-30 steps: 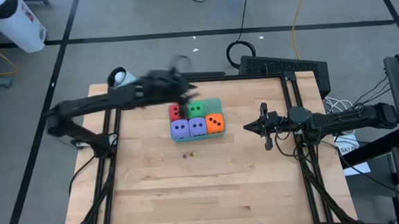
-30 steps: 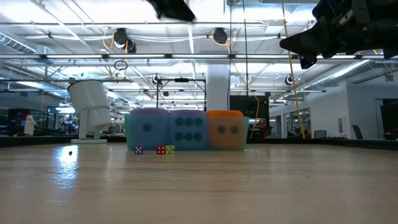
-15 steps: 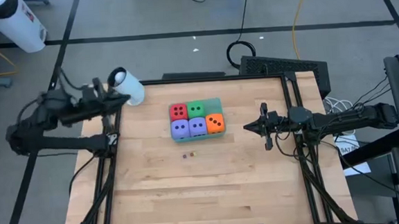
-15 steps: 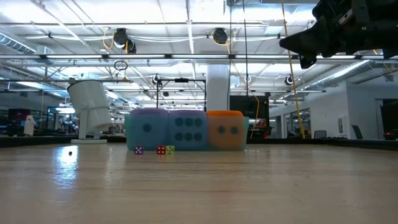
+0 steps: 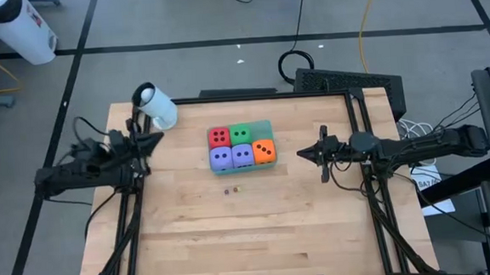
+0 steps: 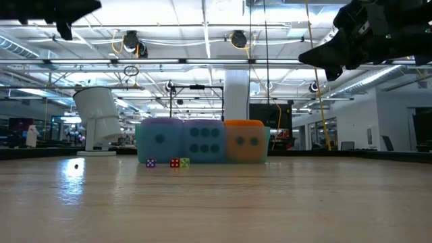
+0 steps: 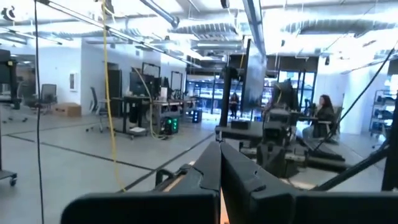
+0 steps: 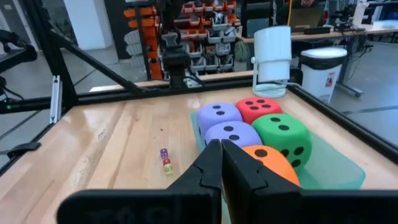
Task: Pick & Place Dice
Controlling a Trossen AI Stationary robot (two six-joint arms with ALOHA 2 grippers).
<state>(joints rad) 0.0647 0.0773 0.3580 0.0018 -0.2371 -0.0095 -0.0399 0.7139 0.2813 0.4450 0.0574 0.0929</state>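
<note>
Teal tray [image 5: 266, 126] holds all five dice [image 5: 240, 147], nearer the shut, empty right gripper [image 5: 300, 155]; left gripper [image 5: 160, 136] shut too.

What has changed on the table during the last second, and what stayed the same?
The left gripper pulled back from above the red die to the table's left edge, now shut and empty. The right gripper stayed shut at the right side. All five dice stayed in the teal tray.
</note>
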